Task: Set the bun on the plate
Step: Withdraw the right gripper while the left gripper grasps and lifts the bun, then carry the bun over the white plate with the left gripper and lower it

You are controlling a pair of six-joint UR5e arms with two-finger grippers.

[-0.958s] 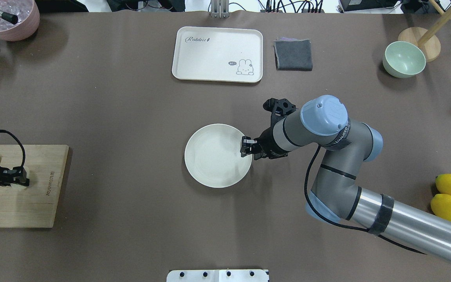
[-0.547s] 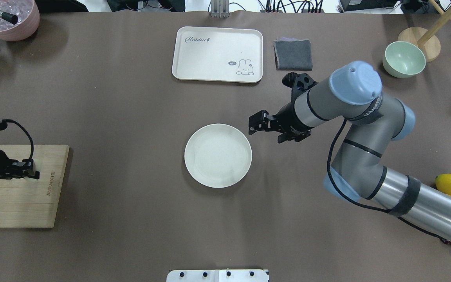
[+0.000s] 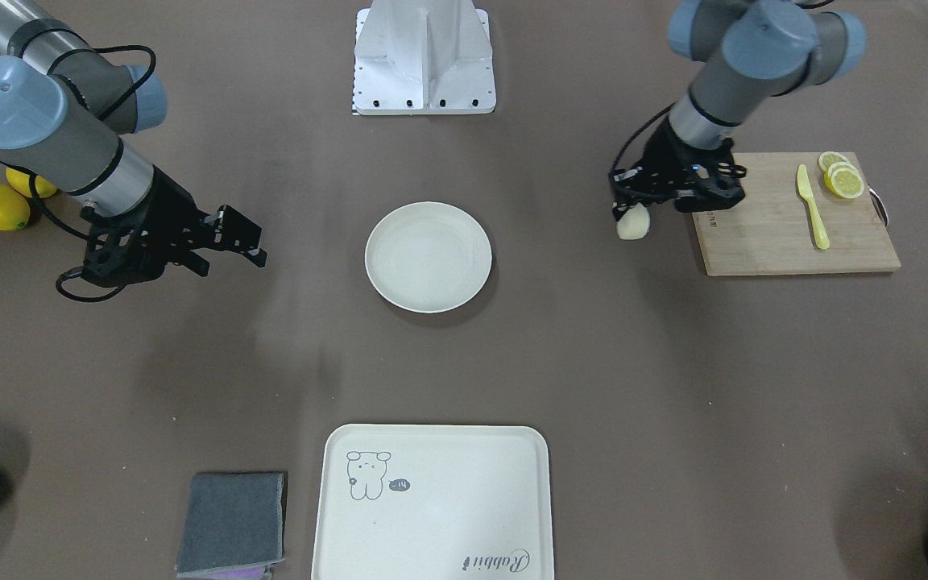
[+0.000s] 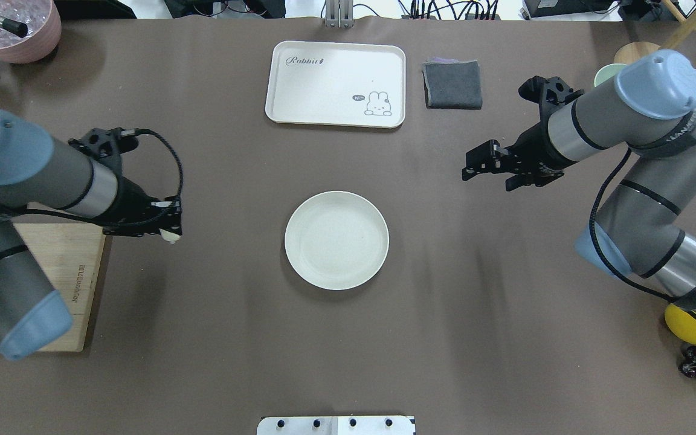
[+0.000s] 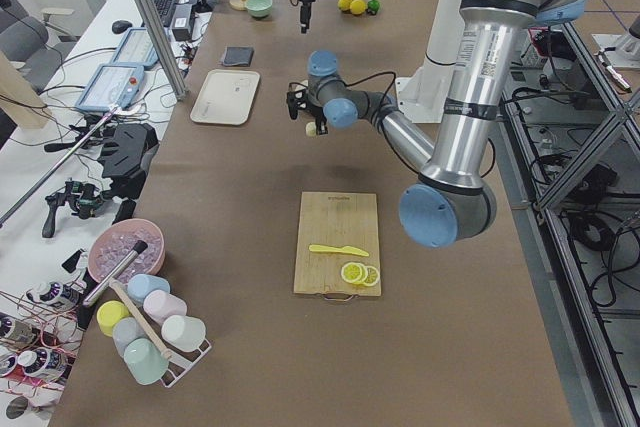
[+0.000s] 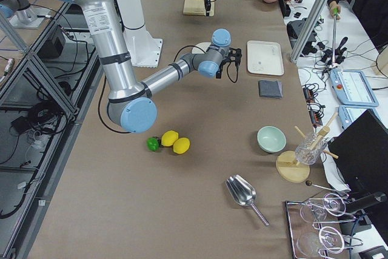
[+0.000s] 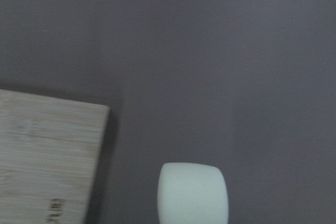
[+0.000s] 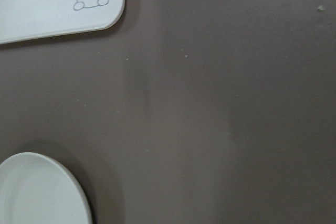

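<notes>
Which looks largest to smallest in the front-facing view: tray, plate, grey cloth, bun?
1. tray, clearly largest.
2. plate and grey cloth: about alike. The cloth lies nearer the camera, so I won't rank them.
3. bun, clearly smallest.

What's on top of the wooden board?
A yellow knife and lemon slices lie on the wooden board. The left arm hides one corner, so that bit cannot be seen. The bun is off it, in the left claw.

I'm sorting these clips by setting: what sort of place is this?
Probably a robotics lab, not a kitchen: a left arm and a right arm at a covered table, metal framing and cabled devices beside it, with cutting board and plate as props.
</notes>
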